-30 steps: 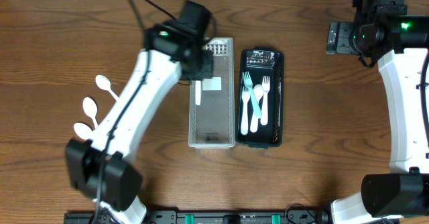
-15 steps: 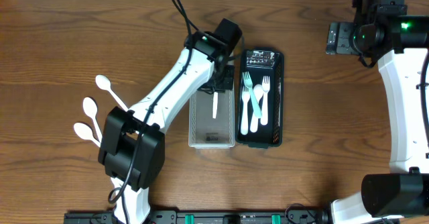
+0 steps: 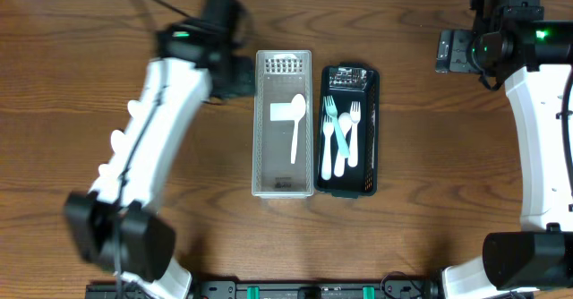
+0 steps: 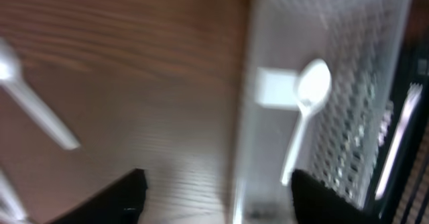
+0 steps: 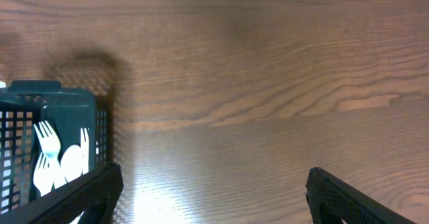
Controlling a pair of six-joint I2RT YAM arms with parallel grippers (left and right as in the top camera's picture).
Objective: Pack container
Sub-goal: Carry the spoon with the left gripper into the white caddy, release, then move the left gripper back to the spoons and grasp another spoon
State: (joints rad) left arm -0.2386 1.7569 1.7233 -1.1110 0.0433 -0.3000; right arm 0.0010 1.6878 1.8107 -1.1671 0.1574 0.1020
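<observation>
White spoon (image 3: 295, 134) inside clear bin (image 3: 277, 172).

**Two Baskets Side by Side, Spoons Off to the Left**

In the middle of the tabletop (image 3: 430, 156), the left basket (image 3: 283, 169) and the right basket (image 3: 372, 129) stand touching along their long sides, both running front to back. A lone spoon (image 3: 295, 136) lies lengthwise in the left basket, its bowl toward the far end and against a small card (image 3: 279, 112). The right basket holds a cluster of cutlery (image 3: 340, 142) (overlapping, hard to count). Well to the left, loose spoons (image 3: 119, 143) lie on the tabletop, partly under the left arm (image 3: 157, 129).
</observation>
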